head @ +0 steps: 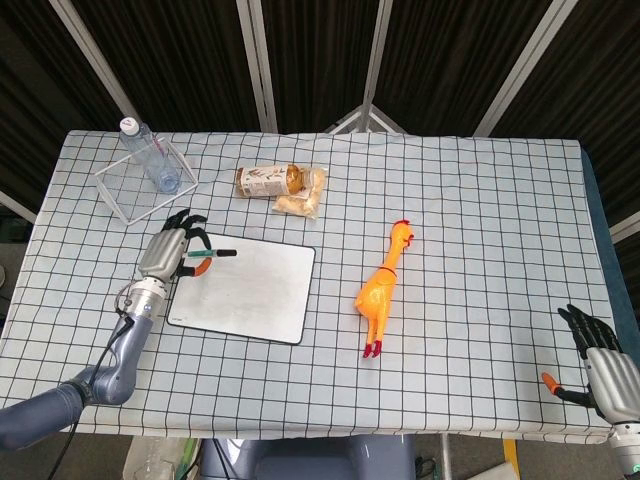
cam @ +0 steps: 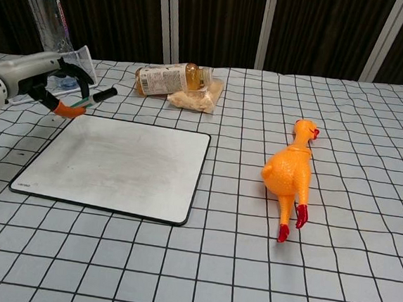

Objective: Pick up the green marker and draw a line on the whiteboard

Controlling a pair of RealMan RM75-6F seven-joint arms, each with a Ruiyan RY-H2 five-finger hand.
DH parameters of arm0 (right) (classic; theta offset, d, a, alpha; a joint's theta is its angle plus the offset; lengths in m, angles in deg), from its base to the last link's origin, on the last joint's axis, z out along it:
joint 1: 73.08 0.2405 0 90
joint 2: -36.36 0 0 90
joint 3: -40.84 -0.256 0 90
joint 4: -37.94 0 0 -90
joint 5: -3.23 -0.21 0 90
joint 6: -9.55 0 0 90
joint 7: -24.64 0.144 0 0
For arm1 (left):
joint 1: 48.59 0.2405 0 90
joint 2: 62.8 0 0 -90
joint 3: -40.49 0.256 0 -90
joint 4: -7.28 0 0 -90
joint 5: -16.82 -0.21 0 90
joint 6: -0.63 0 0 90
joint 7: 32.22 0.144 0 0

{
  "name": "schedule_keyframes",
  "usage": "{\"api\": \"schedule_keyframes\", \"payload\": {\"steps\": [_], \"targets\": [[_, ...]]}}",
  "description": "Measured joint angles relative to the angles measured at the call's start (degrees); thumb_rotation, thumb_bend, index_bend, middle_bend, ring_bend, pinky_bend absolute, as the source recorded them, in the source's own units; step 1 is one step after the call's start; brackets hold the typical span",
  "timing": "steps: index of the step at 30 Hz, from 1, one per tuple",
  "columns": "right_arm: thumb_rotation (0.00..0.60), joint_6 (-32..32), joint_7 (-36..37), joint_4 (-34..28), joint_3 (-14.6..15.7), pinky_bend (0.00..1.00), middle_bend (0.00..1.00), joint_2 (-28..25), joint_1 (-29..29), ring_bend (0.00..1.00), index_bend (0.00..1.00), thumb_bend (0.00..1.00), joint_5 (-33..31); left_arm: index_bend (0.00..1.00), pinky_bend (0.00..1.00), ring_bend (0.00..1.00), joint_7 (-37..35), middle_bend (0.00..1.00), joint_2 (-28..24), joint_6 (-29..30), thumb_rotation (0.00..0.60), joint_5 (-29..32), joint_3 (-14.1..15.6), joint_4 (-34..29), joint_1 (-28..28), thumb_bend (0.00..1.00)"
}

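Observation:
My left hand [head: 168,254] [cam: 46,84] holds the green marker [head: 211,254] [cam: 93,98], a slim pen with a black cap pointing right and slightly up. Hand and marker hang above the far left corner of the whiteboard [head: 245,290] [cam: 116,161], lifted off its surface. The board is a white rectangle with a black rim, lying flat, and it shows no line. My right hand [head: 603,368] rests at the table's near right corner with its fingers spread and nothing in it; the chest view does not show it.
A yellow rubber chicken [head: 384,286] [cam: 288,173] lies right of the board. Behind the board lie a tipped jar [head: 268,180] [cam: 165,78] and a snack bag [head: 303,195] [cam: 195,97]. A water bottle [head: 152,156] [cam: 51,32] stands in a wire rack [head: 128,190] at the far left.

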Motion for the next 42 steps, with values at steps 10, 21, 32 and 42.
{"api": "schedule_keyframes", "payload": {"steps": [10, 21, 32, 42], "targets": [[0.6, -0.34, 0.46, 0.21, -0.09, 0.0, 0.0, -0.06, 0.14, 0.0, 0.0, 0.26, -0.21, 0.68, 0.0, 0.0, -13.56, 0.19, -0.19, -0.47, 0.6, -1.53, -2.48, -9.14, -0.01, 0.53], [0.6, -0.61, 0.92, 0.29, -0.14, 0.0, 0.0, -0.12, 0.27, 0.0, 0.0, 0.27, -0.28, 0.69, 0.0, 0.0, -18.64, 0.21, 4.86, -0.4, 0.6, -3.55, -0.92, -6.8, -1.18, 0.53], [0.6, -0.66, 0.99, 0.18, -0.12, 0.0, 0.0, -0.19, 0.25, 0.0, 0.0, 0.27, -0.34, 0.7, 0.0, 0.0, -18.63, 0.21, 6.41, -0.28, 0.6, -3.85, 0.07, -4.95, -1.8, 0.53], [0.6, -0.96, 1.06, 0.1, -0.16, 0.0, 0.0, -0.24, 0.38, 0.0, 0.0, 0.26, -0.47, 0.7, 0.0, 0.0, -18.83, 0.22, 7.48, -1.52, 0.6, -3.68, 0.75, -1.78, -2.58, 0.53]]}}
